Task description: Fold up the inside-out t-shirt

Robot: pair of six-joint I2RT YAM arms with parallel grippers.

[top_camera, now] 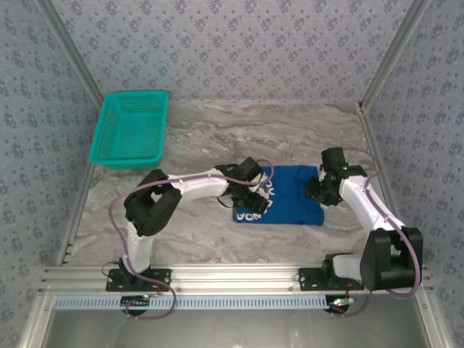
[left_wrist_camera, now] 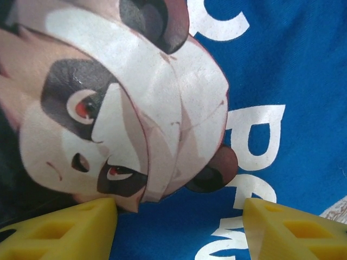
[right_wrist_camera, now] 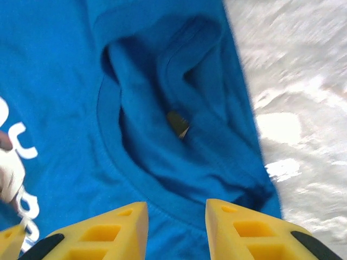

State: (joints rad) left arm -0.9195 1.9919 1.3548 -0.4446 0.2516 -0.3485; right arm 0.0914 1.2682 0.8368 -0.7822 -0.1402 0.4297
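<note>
The shirt (top_camera: pixel 290 194) lies in a compact blue rectangle on the marble table (top_camera: pixel 217 145), right of centre and between the two arms, with white lettering along its left edge. A teal basket (top_camera: pixel 130 129) stands well apart at the far left. The left gripper (top_camera: pixel 252 194) hangs over the shirt's left edge, and the right gripper (top_camera: pixel 321 190) is at its right edge. In the left wrist view, the left gripper (left_wrist_camera: pixel 179 233) is spread wide. Its yellow fingers (left_wrist_camera: pixel 65 230) sit at the two bottom corners, with nothing between them but the cloth below. Under it the shirt (left_wrist_camera: pixel 293 65) shows a cartoon face print (left_wrist_camera: pixel 124 97) beside white letters (left_wrist_camera: pixel 255 130). In the right wrist view, the right gripper (right_wrist_camera: pixel 176 233) is parted by a narrower gap and grips nothing, its fingers (right_wrist_camera: pixel 249 233) just short of the collar (right_wrist_camera: pixel 124 173). A small dark tag (right_wrist_camera: pixel 178 123) sits inside the neck opening. Bare table (right_wrist_camera: pixel 303 70) runs along the shirt's (right_wrist_camera: pixel 49 81) right side.
</note>
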